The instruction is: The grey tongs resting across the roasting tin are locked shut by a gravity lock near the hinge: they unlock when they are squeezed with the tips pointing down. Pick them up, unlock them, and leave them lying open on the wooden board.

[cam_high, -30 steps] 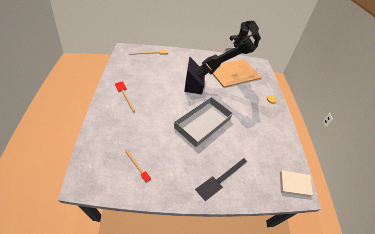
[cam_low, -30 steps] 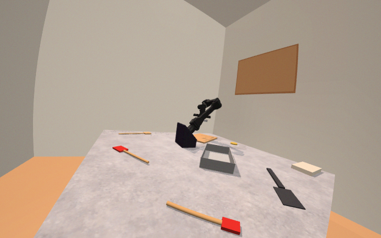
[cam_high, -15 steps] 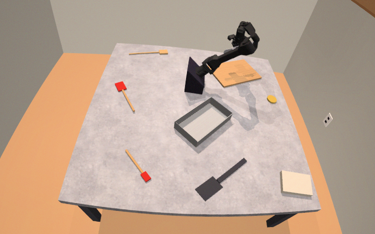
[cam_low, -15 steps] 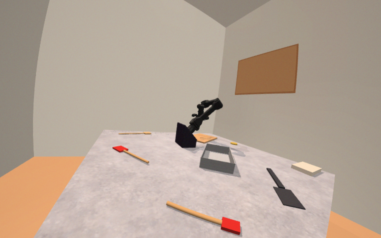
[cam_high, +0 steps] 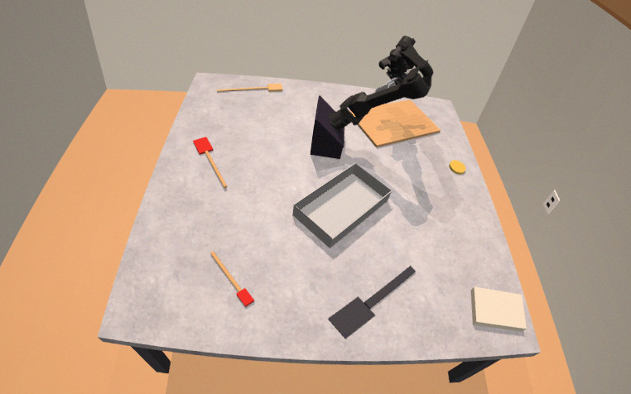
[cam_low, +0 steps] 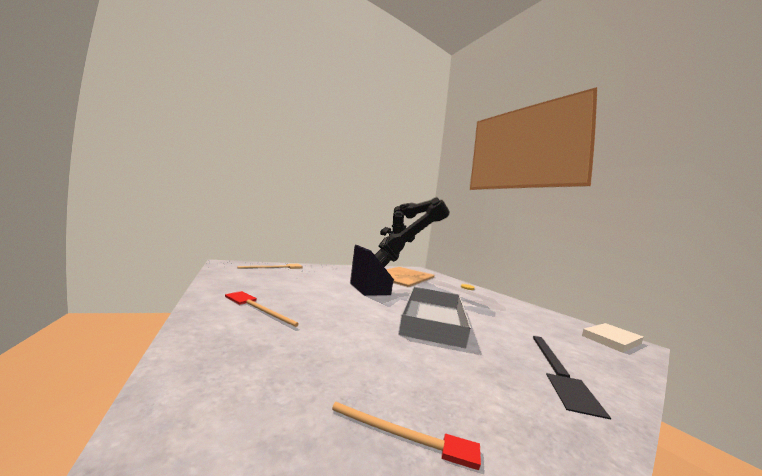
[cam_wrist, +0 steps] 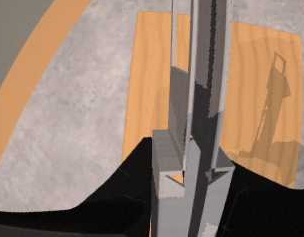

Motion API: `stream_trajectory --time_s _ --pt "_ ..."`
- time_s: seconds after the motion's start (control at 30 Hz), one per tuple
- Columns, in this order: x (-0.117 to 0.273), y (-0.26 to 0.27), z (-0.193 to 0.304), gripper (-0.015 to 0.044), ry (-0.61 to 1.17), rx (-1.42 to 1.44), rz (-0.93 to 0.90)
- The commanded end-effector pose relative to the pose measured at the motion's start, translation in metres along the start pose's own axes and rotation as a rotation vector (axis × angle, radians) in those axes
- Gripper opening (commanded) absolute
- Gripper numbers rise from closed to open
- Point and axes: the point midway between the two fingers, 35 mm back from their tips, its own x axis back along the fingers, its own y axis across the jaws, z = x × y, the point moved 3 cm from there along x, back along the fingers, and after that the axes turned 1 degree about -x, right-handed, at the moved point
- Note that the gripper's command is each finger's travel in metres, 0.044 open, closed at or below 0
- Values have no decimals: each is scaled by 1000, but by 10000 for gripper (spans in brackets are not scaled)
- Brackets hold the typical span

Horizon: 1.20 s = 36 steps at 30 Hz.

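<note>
My gripper is shut on the grey tongs and holds them above the wooden board. In the wrist view the two long arms of the tongs run up the picture, close together and nearly parallel; their far ends are out of view. In the top view only a small pale part of the tongs shows behind the arm, and the exterior view does not show them clearly. The lock's state cannot be seen. The roasting tin stands mid-table with nothing across it.
A dark wedge stands at the arm's base, left of the board. A yellow disc lies near the right edge. A black spatula, a cream block and red-headed tools lie farther off.
</note>
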Motion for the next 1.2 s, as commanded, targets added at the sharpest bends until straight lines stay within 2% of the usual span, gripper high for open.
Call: stream_trajectory --time_s 0.0,0.6,1.17 --pt "2 1 0 -150 -69 4 -2" --pt "9 -5 17 -150 -309 9 44" --pt "18 -28 47 -150 -446 -27 133"
